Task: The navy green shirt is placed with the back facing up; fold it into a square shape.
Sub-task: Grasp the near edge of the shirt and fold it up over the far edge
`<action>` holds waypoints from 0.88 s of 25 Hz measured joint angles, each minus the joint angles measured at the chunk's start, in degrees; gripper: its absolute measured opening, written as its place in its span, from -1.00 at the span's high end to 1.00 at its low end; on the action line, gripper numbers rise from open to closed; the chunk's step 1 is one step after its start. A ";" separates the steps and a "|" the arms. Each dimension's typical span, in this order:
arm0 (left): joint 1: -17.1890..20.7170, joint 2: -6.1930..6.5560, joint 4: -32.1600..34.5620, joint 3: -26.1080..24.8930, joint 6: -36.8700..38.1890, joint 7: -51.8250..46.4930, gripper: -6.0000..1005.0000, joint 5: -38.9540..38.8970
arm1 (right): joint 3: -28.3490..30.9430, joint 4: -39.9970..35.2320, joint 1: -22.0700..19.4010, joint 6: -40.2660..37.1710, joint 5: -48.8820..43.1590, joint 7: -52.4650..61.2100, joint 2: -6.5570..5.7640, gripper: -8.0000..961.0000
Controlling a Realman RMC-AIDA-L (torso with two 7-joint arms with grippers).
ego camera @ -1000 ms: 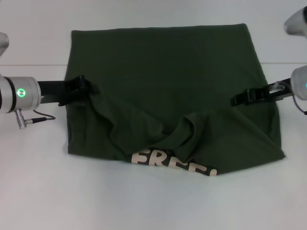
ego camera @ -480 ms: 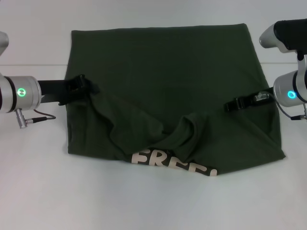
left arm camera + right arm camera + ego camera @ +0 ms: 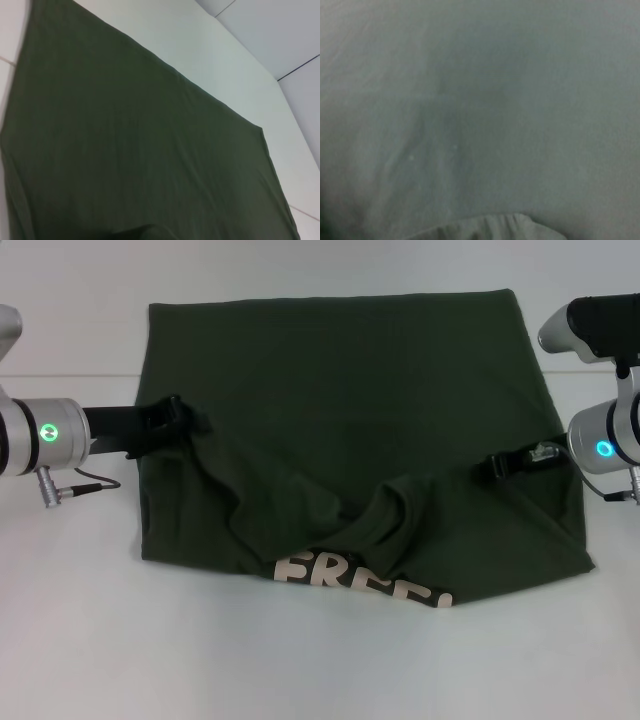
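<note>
The navy green shirt [image 3: 350, 410] lies spread on the white table, plain back up. Its near part is rumpled and turned over, so cream "FREE" lettering [image 3: 345, 578] shows at the near edge. My left gripper [image 3: 188, 424] is at the shirt's left edge, shut on a bunched fold, and a ridge of cloth runs from it toward the middle. My right gripper [image 3: 496, 466] is low over the shirt's right side, at the end of another ridge. The left wrist view shows the flat far part of the shirt [image 3: 130, 150]. The right wrist view shows only close cloth [image 3: 480, 120].
The white table [image 3: 320, 670] surrounds the shirt, with bare surface in front and at both sides. A grey cable [image 3: 85, 485] hangs from my left wrist beside the shirt's left edge. A pale wall rises behind the table's far edge.
My right arm has swung and turned, its wrist moving in from the right edge, and its gripper shifted slightly nearer. The shirt's folds and my left gripper have not moved.
</note>
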 joint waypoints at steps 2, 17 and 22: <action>0.00 0.00 0.01 -0.01 0.07 0.00 0.91 0.00 | -0.14 0.09 0.07 -0.03 -0.08 0.01 0.02 0.24; 1.83 0.49 1.76 0.00 3.05 -0.55 0.91 0.00 | 1.17 -12.05 -5.60 -6.49 -0.86 4.79 -0.16 0.96; 3.24 0.78 5.63 0.00 6.13 -2.58 0.91 0.18 | 1.83 -23.21 -9.45 -10.44 -1.25 7.87 0.02 0.96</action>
